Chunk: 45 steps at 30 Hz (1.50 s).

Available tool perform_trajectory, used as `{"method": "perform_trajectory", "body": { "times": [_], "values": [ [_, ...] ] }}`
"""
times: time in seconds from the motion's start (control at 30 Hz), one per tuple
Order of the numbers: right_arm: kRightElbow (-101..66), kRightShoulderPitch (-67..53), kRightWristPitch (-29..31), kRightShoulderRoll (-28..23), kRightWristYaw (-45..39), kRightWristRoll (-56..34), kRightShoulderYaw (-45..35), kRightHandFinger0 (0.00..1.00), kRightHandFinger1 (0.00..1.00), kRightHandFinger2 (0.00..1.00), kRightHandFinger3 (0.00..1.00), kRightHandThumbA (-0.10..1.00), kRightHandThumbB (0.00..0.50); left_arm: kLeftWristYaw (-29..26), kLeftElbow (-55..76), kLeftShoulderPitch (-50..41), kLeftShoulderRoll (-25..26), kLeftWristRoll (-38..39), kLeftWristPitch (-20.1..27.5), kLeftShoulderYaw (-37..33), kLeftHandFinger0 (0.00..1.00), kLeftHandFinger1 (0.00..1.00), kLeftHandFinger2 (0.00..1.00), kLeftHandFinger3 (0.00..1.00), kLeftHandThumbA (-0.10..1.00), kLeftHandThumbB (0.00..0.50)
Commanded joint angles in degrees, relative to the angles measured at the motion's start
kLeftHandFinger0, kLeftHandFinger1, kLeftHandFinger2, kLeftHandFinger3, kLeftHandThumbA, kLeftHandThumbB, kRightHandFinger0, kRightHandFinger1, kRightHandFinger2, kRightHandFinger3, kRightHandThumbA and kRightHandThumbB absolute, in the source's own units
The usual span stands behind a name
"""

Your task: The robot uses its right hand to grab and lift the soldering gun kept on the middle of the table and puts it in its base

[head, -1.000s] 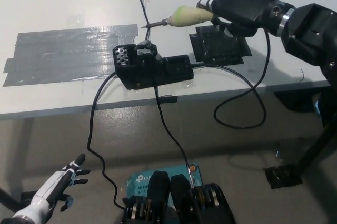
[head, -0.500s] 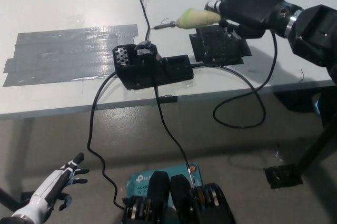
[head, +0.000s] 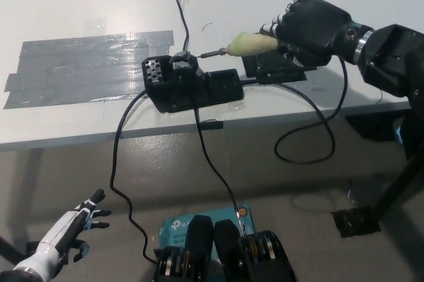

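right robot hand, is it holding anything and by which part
The right robot hand holds the soldering gun by the rear of its pale handle.

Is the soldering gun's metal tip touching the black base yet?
Cannot tell. In the head view the tip of the soldering gun, held by the right hand, meets the base's holder, but a steep single view cannot separate contact from overlap.
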<state>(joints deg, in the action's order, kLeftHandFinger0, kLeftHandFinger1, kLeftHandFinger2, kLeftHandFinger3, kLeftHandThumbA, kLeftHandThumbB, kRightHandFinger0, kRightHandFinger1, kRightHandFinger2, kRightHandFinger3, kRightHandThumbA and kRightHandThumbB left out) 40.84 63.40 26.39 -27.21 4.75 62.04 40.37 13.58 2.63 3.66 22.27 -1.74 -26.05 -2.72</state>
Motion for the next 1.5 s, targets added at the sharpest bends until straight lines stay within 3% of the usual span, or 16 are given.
{"method": "perform_trajectory", "body": {
  "times": [0.0, 0.1, 0.13, 0.2, 0.27, 0.33, 0.43, 0.5, 0.6, 0.73, 0.8, 1.13, 1.17, 1.23, 1.27, 1.47],
  "values": [
    [-0.62, 3.67, 0.54, -0.11, 3.81, 0.21, -0.54, 0.00, 0.04, 0.47, 0.40, -0.05, 0.062, 0.49, 1.39, 1.02, 1.09, -0.01, -0.62, 0.59, 0.74, 0.80, 0.85, 0.98, 1.00, 0.084],
    [0.30, 4.53, 0.54, -0.33, 5.97, -0.01, 1.26, 0.00, 0.03, 0.49, 0.38, -0.06, 0.124, 0.36, 1.58, 0.76, 1.09, -0.14, -0.68, 0.60, 0.75, 0.81, 0.85, 0.99, 1.00, 0.082],
    [0.66, 5.01, 0.54, -0.45, 7.55, -0.32, 1.87, 0.00, 0.00, 0.41, 0.37, -0.10, 0.190, 0.28, 1.55, 0.72, 1.12, -0.29, -0.38, 0.56, 0.75, 0.81, 0.85, 0.98, 1.00, 0.071],
    [-2.13, 4.98, 0.54, -1.06, 4.92, -0.44, 0.50, 0.00, 0.00, 0.37, 0.36, -0.10, 0.227, 0.41, 1.20, 0.66, 1.32, -0.49, 0.15, 0.35, 0.76, 0.82, 0.86, 0.99, 1.00, 0.082],
    [-4.36, 4.56, 0.04, -1.28, 2.77, -0.42, -1.19, 0.00, 0.00, 0.34, 0.38, -0.10, 0.187, 0.49, 1.28, 0.48, 1.45, -0.56, 0.11, 0.27, 0.77, 0.83, 0.87, 1.00, 1.00, 0.072],
    [-3.65, 4.77, 0.10, -1.32, 3.39, -0.21, -1.70, 0.00, 0.00, 0.34, 0.44, -0.04, 0.210, 0.39, 1.36, 0.47, 1.51, -0.82, -0.02, 0.17, 0.75, 0.82, 0.86, 1.00, 1.00, 0.074],
    [-8.02, 4.01, -2.00, -2.10, -1.41, -1.17, -3.64, 0.00, 0.00, 0.33, 0.40, -0.10, 0.212, 0.47, 1.15, 0.29, 1.51, -0.75, 0.31, 0.15, 0.74, 0.82, 0.86, 1.00, 1.00, 0.079],
    [-9.44, 3.72, -1.91, -2.63, -0.37, -0.34, -4.43, 0.00, 0.00, 0.21, 0.31, -0.10, 0.258, 0.51, 0.80, 0.10, 1.37, -0.31, 1.08, 0.47, 0.73, 0.82, 0.86, 0.98, 1.00, 0.087],
    [-9.81, 3.95, -1.92, -3.39, -2.36, 0.09, -5.10, 0.00, 0.00, 0.25, 0.24, -0.10, 0.209, 0.53, 0.86, 0.13, 1.51, -0.56, 0.64, 0.27, 0.74, 0.83, 0.86, 0.98, 1.00, 0.092],
    [-9.05, 3.83, -2.48, -3.48, 0.14, 1.38, -5.77, 0.00, 0.00, 0.13, 0.32, -0.10, 0.253, 0.61, 0.47, -0.03, 1.64, -0.60, 1.70, 0.21, 0.74, 0.83, 0.88, 0.98, 1.00, 0.105],
    [-9.76, 3.58, -2.70, -3.49, -1.21, 0.94, -6.27, 0.00, 0.00, 0.13, 0.30, -0.10, 0.216, 0.55, 0.61, -0.11, 1.65, -0.63, 1.61, 0.25, 0.74, 0.83, 0.88, 0.98, 1.00, 0.097],
    [-11.21, 2.39, -1.30, -3.41, -2.96, 1.73, -5.74, 0.00, 0.00, 0.33, 0.08, -0.10, 0.228, 0.16, 1.05, -0.05, 1.26, -0.51, 0.93, 0.57, 0.73, 0.81, 0.85, 0.96, 1.00, 0.097],
    [-11.50, 1.84, -0.69, -3.44, -4.14, 0.91, -5.69, 0.00, 0.02, 0.34, 0.28, -0.10, 0.208, 0.41, 1.37, -0.06, 1.10, 0.18, 0.24, 0.92, 0.74, 0.81, 0.85, 0.96, 1.00, 0.109],
    [-11.05, 1.80, -0.44, -3.41, -3.96, 0.88, -5.70, 0.00, 0.00, 0.32, 0.29, -0.10, 0.209, 0.45, 1.30, 0.07, 1.01, 0.38, 0.28, 1.04, 0.74, 0.80, 0.85, 0.96, 1.00, 0.111],
    [-9.68, 1.65, -0.01, -2.93, -5.72, -0.87, -5.91, 0.00, 0.00, 0.32, 0.43, -0.10, 0.175, 0.58, 1.02, 0.13, 1.03, 0.48, 0.51, 1.05, 0.75, 0.81, 0.85, 0.96, 1.00, 0.115],
    [-7.97, 1.94, 0.54, -2.35, -4.86, -0.49, -5.22, 0.00, 0.00, 0.29, 0.49, -0.10, 0.121, 0.37, 1.26, 0.07, 0.76, 0.66, 0.11, 1.41, 0.74, 0.79, 0.84, 0.97, 1.00, 0.118]
  ]
}}
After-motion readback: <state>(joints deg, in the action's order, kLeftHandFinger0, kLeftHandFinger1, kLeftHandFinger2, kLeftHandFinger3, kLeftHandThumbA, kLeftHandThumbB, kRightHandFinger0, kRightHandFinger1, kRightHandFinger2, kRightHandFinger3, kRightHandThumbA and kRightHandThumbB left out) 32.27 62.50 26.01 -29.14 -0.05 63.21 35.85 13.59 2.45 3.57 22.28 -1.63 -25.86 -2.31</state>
